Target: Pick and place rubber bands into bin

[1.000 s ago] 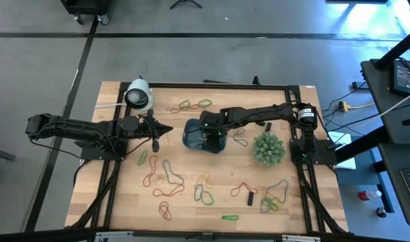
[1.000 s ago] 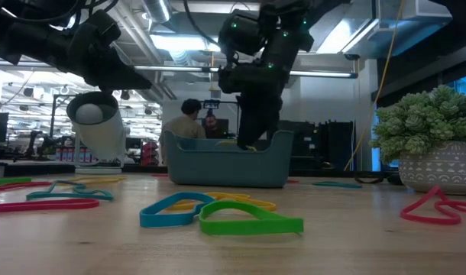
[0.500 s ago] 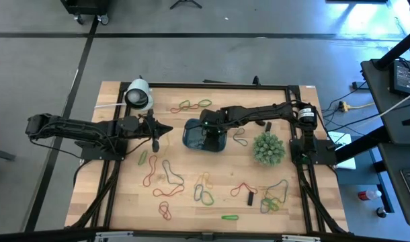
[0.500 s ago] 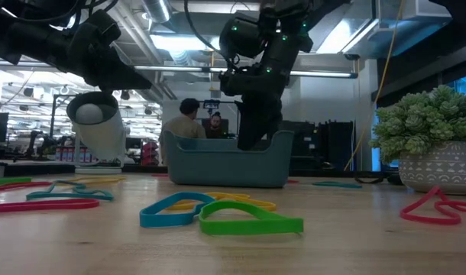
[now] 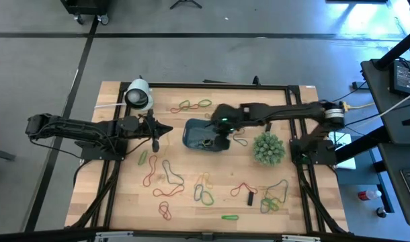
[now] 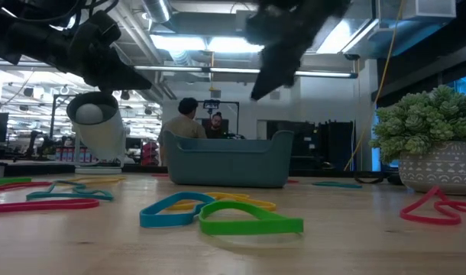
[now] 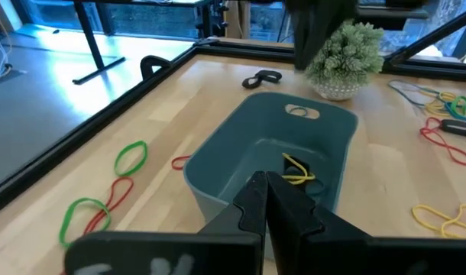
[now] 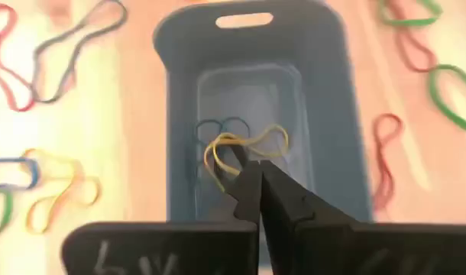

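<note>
Loose rubber bands [image 5: 166, 176] litter a black-framed wooden table [image 5: 191, 215] in a lit workshop. The right gripper [image 8: 252, 187], fingers together and empty, hangs over the bin [image 5: 191, 134] mid-table; the left gripper [image 7: 265, 195] waits pinched shut, empty, beside it.

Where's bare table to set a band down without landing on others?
Free: the strip between the bin and the white dome, and the wood beyond the plant toward the table's right edge. Crowded: the near half, where rubber bands lie scattered from left to right.
</note>
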{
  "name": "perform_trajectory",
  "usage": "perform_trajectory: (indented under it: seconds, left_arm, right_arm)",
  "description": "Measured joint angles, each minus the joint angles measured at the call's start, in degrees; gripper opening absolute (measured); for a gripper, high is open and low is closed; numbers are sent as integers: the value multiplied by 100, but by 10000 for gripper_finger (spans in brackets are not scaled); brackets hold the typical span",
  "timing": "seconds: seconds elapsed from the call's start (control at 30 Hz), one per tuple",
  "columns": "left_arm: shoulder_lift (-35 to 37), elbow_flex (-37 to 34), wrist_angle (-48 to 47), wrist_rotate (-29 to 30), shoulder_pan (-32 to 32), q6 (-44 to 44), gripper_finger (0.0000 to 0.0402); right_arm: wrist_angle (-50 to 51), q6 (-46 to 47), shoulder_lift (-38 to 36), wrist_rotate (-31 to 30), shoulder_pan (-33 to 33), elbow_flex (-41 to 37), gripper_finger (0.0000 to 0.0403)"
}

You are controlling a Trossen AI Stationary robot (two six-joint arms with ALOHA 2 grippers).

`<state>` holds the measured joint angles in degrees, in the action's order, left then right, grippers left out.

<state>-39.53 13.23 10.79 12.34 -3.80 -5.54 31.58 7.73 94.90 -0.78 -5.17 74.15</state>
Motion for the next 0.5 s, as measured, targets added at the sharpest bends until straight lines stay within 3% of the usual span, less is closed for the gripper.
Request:
perform_trajectory:
  seconds: [0.3, 0.4, 0.5]
  left_arm:
    - [0, 0, -60, -42, 44, 139, 5]
    - [-15, 2, -149, -21, 44, 255, 2]
    - [-146, 155, -635, 355, 44, 24, 3]
  right_arm:
    - [-2039, 732, -2537, -96, 279, -2918, 4]
    - [-2608, 858, -3087, -107, 409, -3804, 8]
    - [-3423, 807, -3419, -107, 476, -4569, 10]
